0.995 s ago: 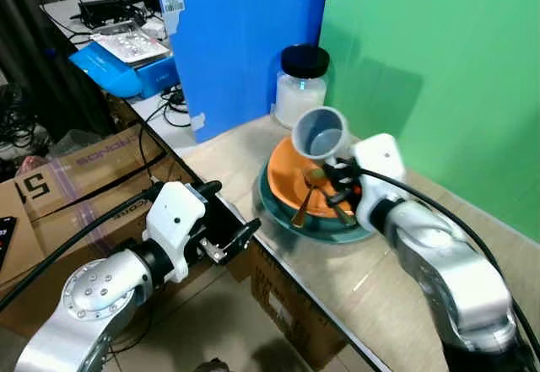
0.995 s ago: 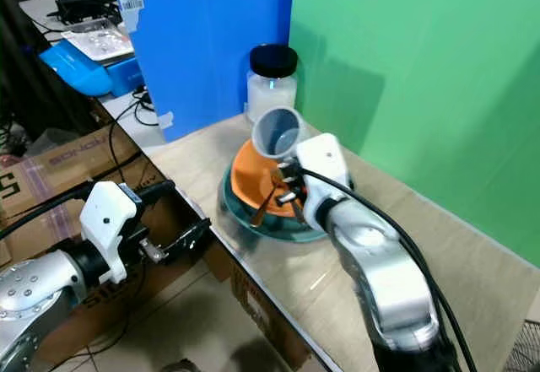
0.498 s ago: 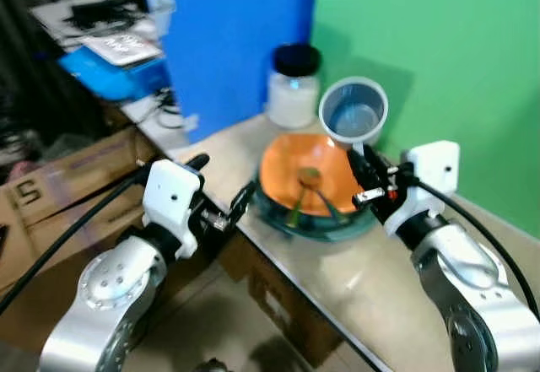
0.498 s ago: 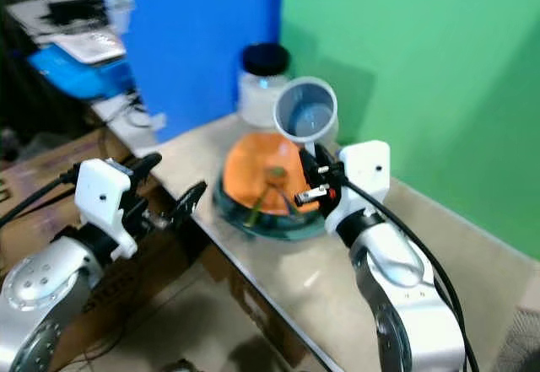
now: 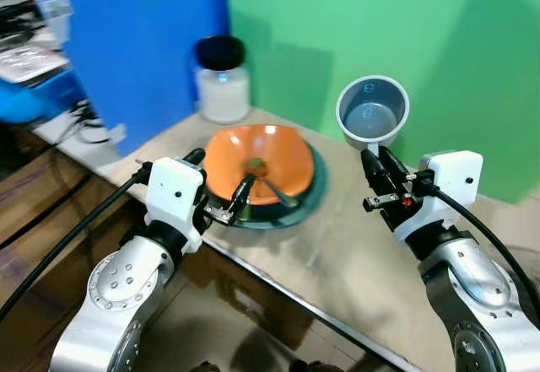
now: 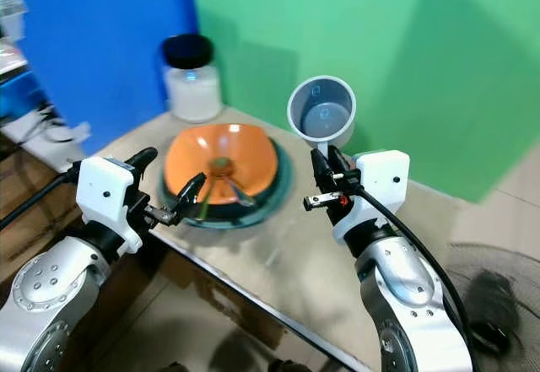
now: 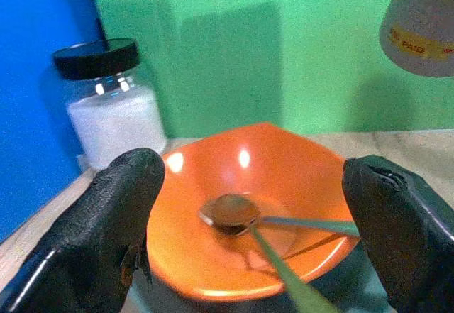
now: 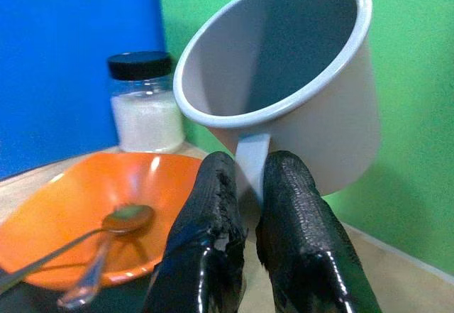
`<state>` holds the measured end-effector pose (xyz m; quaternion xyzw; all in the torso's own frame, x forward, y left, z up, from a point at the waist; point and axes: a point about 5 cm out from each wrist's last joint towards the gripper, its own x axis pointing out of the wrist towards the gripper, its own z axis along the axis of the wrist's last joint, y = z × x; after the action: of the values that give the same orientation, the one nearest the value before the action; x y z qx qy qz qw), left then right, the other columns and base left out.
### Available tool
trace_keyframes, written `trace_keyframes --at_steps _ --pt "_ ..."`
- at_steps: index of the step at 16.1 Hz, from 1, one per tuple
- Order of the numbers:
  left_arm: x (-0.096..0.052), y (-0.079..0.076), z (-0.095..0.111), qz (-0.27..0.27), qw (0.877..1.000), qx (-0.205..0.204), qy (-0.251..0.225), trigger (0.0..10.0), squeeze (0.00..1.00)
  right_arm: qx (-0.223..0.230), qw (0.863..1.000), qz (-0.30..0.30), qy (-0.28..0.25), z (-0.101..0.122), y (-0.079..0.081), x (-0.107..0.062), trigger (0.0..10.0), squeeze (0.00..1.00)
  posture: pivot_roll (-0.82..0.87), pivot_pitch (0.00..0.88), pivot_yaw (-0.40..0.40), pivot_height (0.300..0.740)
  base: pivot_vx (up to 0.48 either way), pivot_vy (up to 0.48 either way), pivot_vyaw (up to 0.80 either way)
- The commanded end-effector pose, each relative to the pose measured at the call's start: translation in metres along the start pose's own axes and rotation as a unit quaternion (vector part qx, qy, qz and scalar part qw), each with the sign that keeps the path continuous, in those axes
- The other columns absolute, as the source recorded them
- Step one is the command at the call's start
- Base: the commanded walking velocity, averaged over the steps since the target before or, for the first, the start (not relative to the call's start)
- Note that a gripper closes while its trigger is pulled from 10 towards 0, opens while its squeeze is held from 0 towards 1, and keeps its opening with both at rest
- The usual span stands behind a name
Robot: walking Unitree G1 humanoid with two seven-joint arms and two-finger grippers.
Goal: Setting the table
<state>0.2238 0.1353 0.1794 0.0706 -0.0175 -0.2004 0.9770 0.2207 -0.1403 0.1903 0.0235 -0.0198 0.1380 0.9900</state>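
Note:
My right gripper [image 5: 377, 168] is shut on the handle of a grey cup [image 5: 372, 111], holding it up in the air to the right of the dishes; its inside [image 8: 291, 50] looks empty. An orange bowl [image 5: 256, 159] rests on a dark green plate [image 5: 310, 188] on the beige table [image 5: 354, 254]. Two spoons [image 7: 259, 231] lie in the bowl. My left gripper [image 5: 221, 188] is open at the table's near edge, just in front of the bowl, its fingers [image 7: 117, 213] spread either side of it in the left wrist view.
A glass jar of white powder with a black lid [image 5: 222, 79] stands behind the bowl. A blue board [image 5: 135, 47] rises at the left and a green wall [image 5: 380, 26] behind. Cables and a blue case [image 5: 21, 94] lie far left. To the right of the plate the tabletop is bare.
The camera has swung, shifting the whole scene left. My right gripper has carried the cup up and away to the right of the bowl. My left gripper has come up to the table's edge.

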Motion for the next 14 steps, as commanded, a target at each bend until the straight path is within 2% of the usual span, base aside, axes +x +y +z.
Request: trace_keyframes --at_steps 1,14 --pt "0.0020 -0.0002 0.0024 0.004 1.000 0.004 -0.003 10.0 0.00 -0.006 1.000 -0.001 -0.013 0.0042 -0.0003 -0.0013 10.0 0.00 0.16 0.000 0.016 0.740 0.000 0.000 -0.80" --pt "0.0031 -0.0011 -0.0020 0.005 1.000 0.012 0.003 10.0 0.00 0.008 0.997 0.072 0.013 0.0006 0.0026 -0.0001 10.0 0.00 0.16 0.000 0.012 0.740 0.000 0.000 -0.80"
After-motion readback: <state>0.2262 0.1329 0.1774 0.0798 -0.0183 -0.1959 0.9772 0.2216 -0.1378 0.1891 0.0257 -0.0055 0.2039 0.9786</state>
